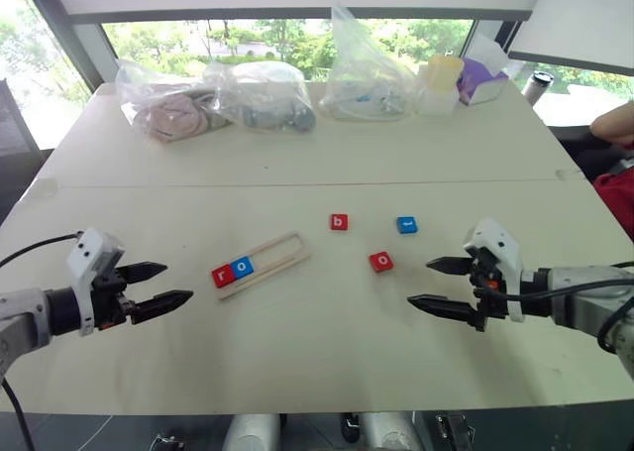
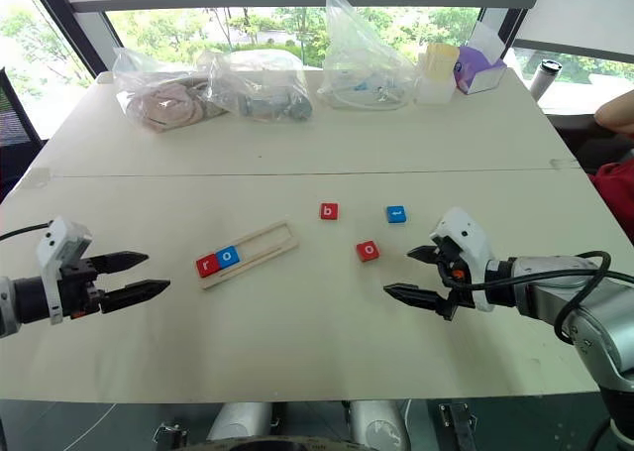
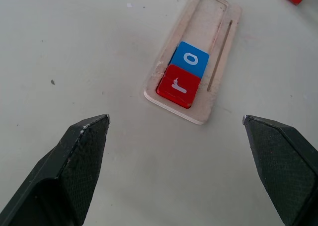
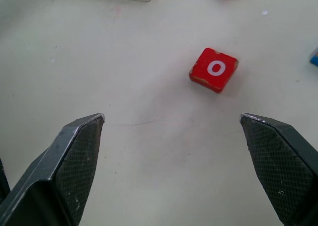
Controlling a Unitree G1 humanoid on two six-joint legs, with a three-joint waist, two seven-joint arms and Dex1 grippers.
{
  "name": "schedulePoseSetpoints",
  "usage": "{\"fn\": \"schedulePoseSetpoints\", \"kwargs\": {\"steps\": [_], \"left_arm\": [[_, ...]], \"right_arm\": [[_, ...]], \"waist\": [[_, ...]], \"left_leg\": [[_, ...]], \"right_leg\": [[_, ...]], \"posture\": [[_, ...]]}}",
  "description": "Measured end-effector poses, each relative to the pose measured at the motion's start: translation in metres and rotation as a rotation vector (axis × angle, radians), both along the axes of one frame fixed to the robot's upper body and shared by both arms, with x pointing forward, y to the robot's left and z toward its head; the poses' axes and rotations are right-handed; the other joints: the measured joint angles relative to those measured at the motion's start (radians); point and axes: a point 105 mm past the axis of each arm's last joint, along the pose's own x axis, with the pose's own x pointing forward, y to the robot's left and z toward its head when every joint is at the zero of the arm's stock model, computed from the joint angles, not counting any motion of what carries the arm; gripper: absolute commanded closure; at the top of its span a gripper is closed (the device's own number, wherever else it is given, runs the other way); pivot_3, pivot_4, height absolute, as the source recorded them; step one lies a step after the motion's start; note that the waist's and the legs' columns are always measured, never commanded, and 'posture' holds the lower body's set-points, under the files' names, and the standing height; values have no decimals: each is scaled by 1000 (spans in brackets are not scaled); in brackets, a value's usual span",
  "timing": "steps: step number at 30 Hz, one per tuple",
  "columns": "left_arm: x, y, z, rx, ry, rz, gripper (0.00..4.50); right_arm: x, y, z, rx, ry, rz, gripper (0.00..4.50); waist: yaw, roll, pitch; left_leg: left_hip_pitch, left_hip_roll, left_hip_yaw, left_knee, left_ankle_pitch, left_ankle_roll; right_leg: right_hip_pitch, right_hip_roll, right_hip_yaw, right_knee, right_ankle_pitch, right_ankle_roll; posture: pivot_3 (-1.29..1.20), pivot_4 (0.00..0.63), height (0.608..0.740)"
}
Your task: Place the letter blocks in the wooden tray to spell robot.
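Observation:
The wooden tray [image 1: 282,255] lies slanted on the table's middle left, with a red r block [image 1: 223,276] and a blue o block [image 1: 242,267] side by side at its near end. Three blocks lie loose to its right: a red b block [image 1: 339,222], a blue t block [image 1: 406,225] and a red o block [image 1: 380,262]. My left gripper [image 1: 160,287] hovers open left of the tray, holding nothing. On the right, my right gripper [image 1: 434,285] is open and empty too, a short way from the red o block [image 4: 214,69].
Several clear plastic bags [image 1: 213,99] of items, a lidded cup [image 1: 441,82] and a purple box [image 1: 483,78] line the table's far edge. A person's arm [image 1: 616,124] shows at the far right.

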Motion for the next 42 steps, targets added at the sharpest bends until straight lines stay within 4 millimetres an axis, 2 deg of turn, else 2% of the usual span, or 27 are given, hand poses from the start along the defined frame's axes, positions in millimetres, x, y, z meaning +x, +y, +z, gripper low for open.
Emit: {"fn": "schedulePoseSetpoints", "kwargs": {"steps": [7, 17, 22, 25, 28, 30, 42], "left_arm": [[-3, -1, -4, 3, 7, 10, 0], [-3, 1, 3, 33, -17, 4, 0], [5, 5, 14, 172, -59, -64, 0], [11, 2, 4, 196, -58, -100, 0], [17, -15, -9, 187, -49, -177, 0], [20, -23, -17, 193, -42, -220, 0], [38, -44, -43, 210, -66, -287, 0]], "right_arm": [[5, 0, 1, 3, -8, 0, 16], [7, 2, -4, 2, 6, 9, 16], [13, 22, 6, 58, -21, 68, 16], [8, 39, 9, 81, -23, 121, 16], [-4, 67, 11, 114, -28, 206, 16], [-12, 78, 12, 118, -30, 244, 16], [-20, 92, 4, 108, -15, 254, 16]], "waist": [[0, 0, 0], [0, 0, 0], [-2, 1, 0], [-1, 1, 1], [1, 1, 1], [2, 1, 1], [0, 0, 0]], "left_leg": [[0, 0, 0, 0, 0, 0], [0, 0, 0, 0, 0, 0], [0, 0, 1, 0, 0, 0], [0, 1, 1, -1, 0, 0], [-1, 0, 1, -2, 0, 0], [-1, 0, 1, -1, 0, 0], [0, 1, 2, -1, 0, 0]], "right_leg": [[0, 0, 0, 0, 0, 0], [0, 0, 0, 0, 0, 0], [-1, 0, 0, 0, 0, -1], [-1, 1, 0, 0, 1, -1], [-2, 1, 0, 0, 1, -1], [-2, 0, 0, 0, 2, -3], [-1, 1, 1, 0, 2, -2]], "posture": [[0, 150, 740], [0, 150, 740], [0, 150, 740], [0, 150, 740], [0, 150, 740], [0, 150, 740], [0, 150, 740]]}}
